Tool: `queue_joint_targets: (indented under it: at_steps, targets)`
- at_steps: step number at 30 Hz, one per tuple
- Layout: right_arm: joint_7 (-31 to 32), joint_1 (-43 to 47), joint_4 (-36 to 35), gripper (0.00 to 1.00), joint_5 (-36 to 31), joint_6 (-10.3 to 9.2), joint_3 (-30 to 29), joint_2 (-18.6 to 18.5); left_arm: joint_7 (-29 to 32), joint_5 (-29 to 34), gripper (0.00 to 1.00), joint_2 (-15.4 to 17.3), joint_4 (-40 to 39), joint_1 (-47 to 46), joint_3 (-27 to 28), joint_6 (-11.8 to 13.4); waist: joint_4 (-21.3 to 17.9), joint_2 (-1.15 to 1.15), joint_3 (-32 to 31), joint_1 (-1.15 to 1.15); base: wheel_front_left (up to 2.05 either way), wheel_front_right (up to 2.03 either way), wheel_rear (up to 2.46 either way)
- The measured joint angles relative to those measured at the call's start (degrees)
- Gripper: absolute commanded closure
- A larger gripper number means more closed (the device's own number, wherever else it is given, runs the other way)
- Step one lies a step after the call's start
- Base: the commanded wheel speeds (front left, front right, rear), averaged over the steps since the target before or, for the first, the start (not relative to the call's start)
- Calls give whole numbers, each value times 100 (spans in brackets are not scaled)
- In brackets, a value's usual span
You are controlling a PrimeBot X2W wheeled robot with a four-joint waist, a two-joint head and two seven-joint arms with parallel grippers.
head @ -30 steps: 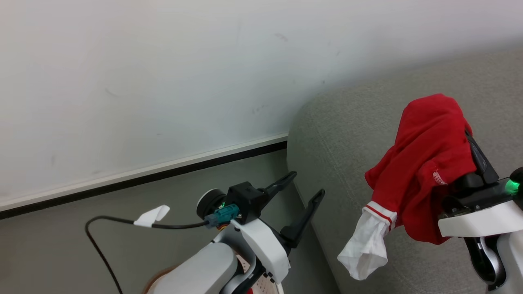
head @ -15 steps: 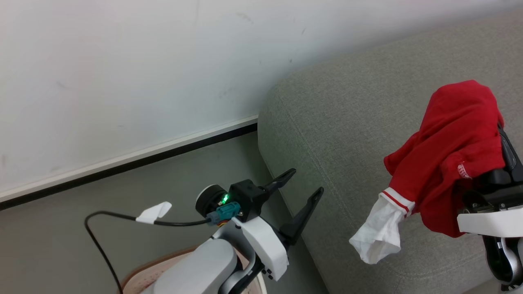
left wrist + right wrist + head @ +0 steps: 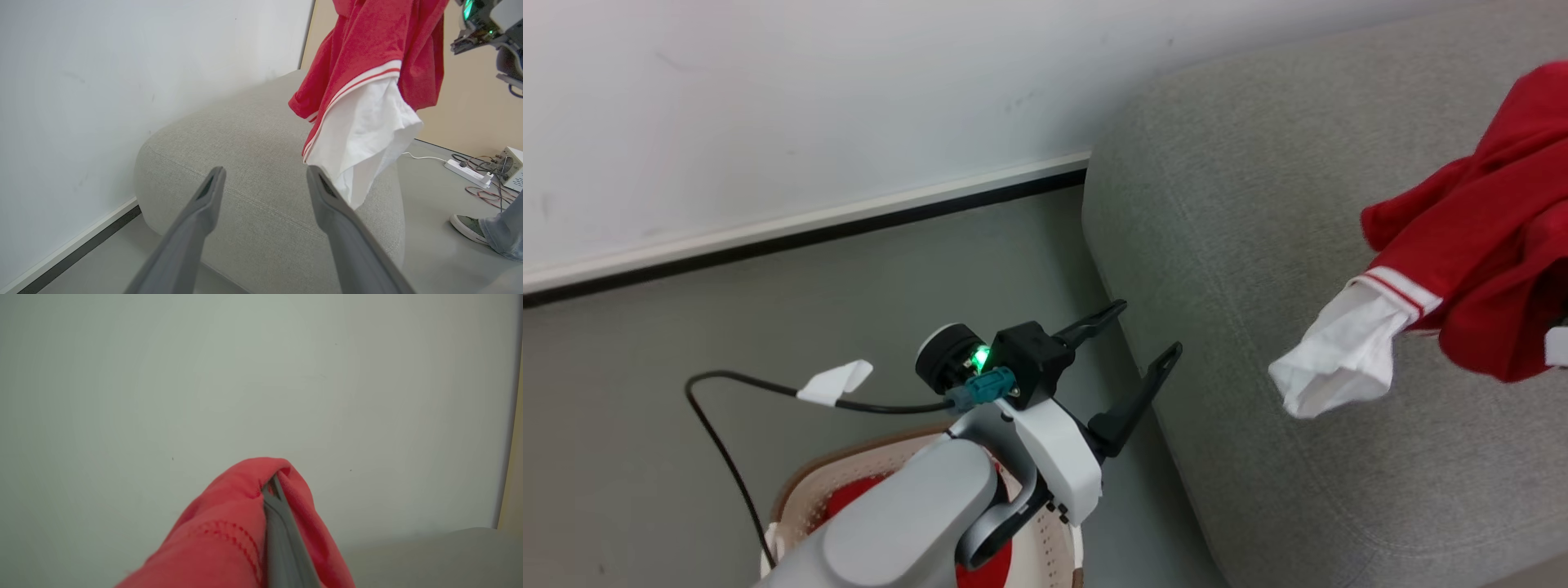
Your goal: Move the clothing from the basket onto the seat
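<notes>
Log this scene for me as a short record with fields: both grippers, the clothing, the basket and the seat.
seat: grey, beside the white wall
held garment: red, hanging in the air over the seat, white part lowest
right gripper: shut on the held garment
left gripper: open, empty, near the seat's corner
basket: on the floor beside the seat, red clothing inside
person: a foot on the floor past the seat

Left gripper (image 3: pixel 1149 328) fingers spread wide apart; right gripper (image 3: pixel 273 482) fingers pinched together.
</notes>
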Motion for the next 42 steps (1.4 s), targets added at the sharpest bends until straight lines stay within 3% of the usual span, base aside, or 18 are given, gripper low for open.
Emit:
queue_joint_targets:
  at_steps: [10,12,16,24,30,35,36,39,42]
  targets:
    - [1,-1006,842,100,381,1,-619,-448,119,126,0,118,-229,-328,-3,0,481,0,790,1,0,0,0]
    - [2,-1360,1126,100,784,1,-755,-625,158,182,0,135,-354,-504,2,1,628,0,1091,1,0,0,0]
    - [48,-1828,1510,100,854,1,-855,-1035,181,249,0,189,-442,-667,49,26,809,0,1524,0,0,0,0]
    - [171,-2395,2498,100,733,1,-664,-1370,122,293,0,197,-439,-800,40,3,1086,0,2129,1,0,0,0]
    - [592,-2712,3433,99,592,1,-123,-1450,70,292,0,201,-360,-852,49,-1,1259,0,2297,0,0,0,0]
    - [1025,-2883,3983,77,558,1,227,-1534,64,291,0,196,-346,-890,45,1,1307,0,2347,0,0,0,0]
    - [1240,-2902,4133,55,514,1,331,-1573,64,289,0,196,-332,-890,41,1,1319,0,2350,0,0,0,0]
    - [1729,-2941,4443,0,490,1,557,-1623,64,274,0,196,-289,-890,31,1,1340,0,2341,0,0,0,0]
    - [2116,-3000,4606,0,568,1,734,-1634,38,264,0,198,-227,-888,21,1,1345,0,2308,0,0,0,0]
